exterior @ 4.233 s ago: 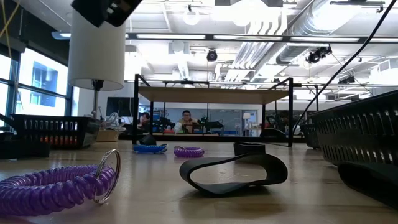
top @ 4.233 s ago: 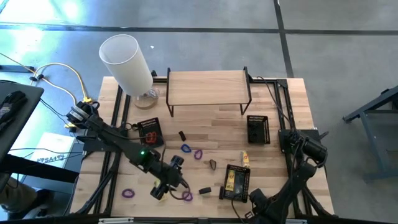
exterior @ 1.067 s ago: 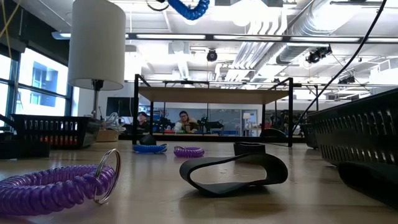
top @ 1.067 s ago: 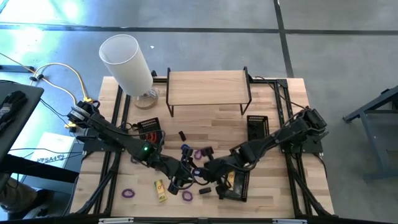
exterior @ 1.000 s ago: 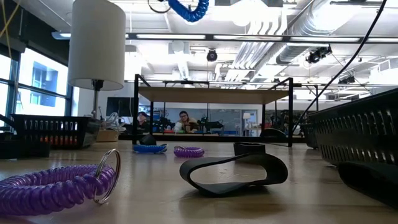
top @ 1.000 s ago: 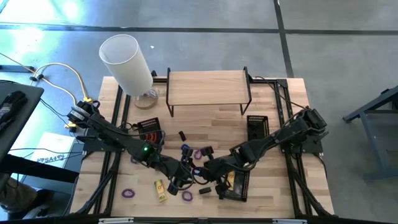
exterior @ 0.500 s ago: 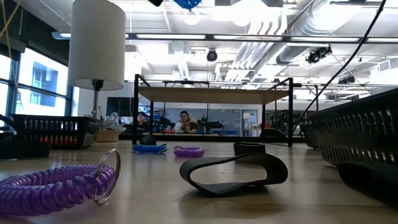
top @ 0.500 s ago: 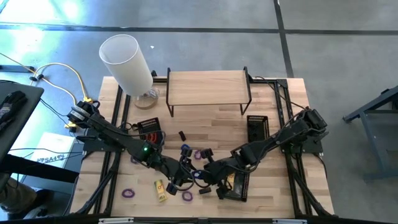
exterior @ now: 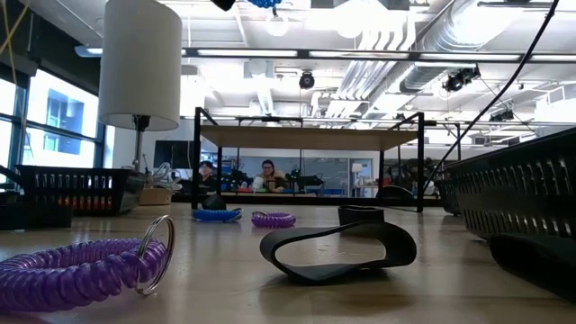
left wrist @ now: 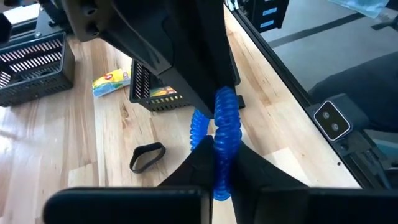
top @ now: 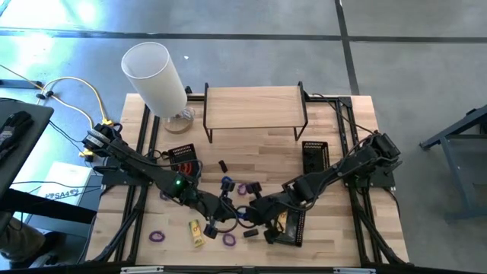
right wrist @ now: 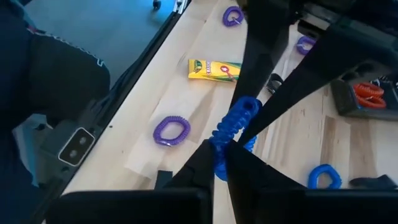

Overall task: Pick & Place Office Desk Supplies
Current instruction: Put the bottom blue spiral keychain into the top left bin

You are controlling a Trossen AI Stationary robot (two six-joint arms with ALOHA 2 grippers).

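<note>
A blue coil band hangs in the air over the table's near middle, and both grippers are shut on it. My left gripper comes at it from the left, my right gripper from the right, tips almost meeting. In the low view only the coil's lower edge shows at the top. On the table lie purple coil bands, a yellow crayon box and a black band. My left gripper pinches one end of the blue coil between its two fingers, slanting down from the table's left. The coil is clear of the table and runs on toward the other gripper. My right gripper pinches the coil's other end between its two fingers, slanting down from the table's right. The coil stretches up from them toward the left gripper's fingers, clear of the table.
Black mesh trays stand at the left, right and near right. A tall white cylinder and a wooden shelf stand at the back. A blue coil and a purple one lie mid-table.
Both my grippers have shut on the blue coil. In the low view the coil's hanging loop has been drawn upward, almost out of the picture. Both arms have moved up and across, the right one farther.
</note>
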